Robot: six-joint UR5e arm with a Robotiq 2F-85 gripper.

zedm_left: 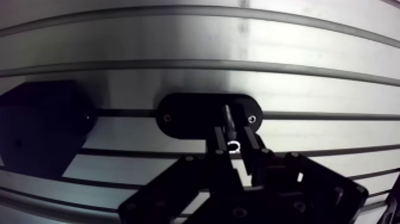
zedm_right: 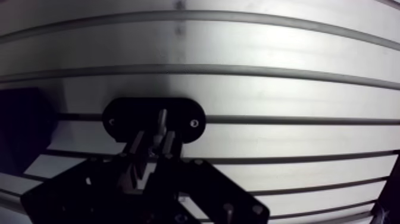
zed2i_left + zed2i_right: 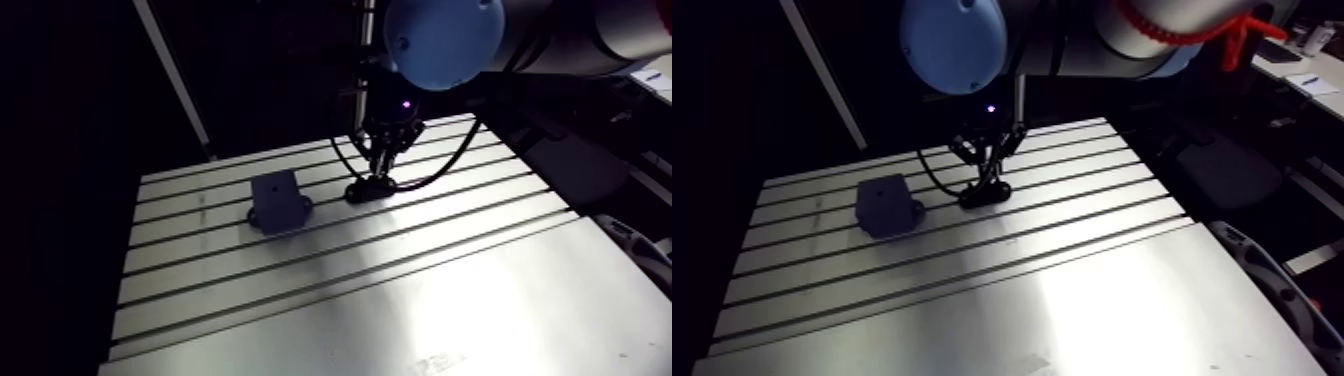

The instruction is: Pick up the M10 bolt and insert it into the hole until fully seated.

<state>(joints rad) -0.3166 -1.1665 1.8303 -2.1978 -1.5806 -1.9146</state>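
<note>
Gripper (image 1: 233,136) open around the bolt (image 1: 227,117), upright at the black oval holder (image 1: 178,113); dark block (image 3: 278,200) at nine o'clock. Probably stiff, slick steel, fairly light: best gripped squarely, just under the head.

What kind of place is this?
Likely a robotics test bench or workshop: a slotted aluminium table, a robot gripper down at a bolt, and a black mounting plate screwed onto the table.

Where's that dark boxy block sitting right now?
In the arm view the dark block sits on the slotted table, left of the black oval plate under the hand and apart from it.
</note>
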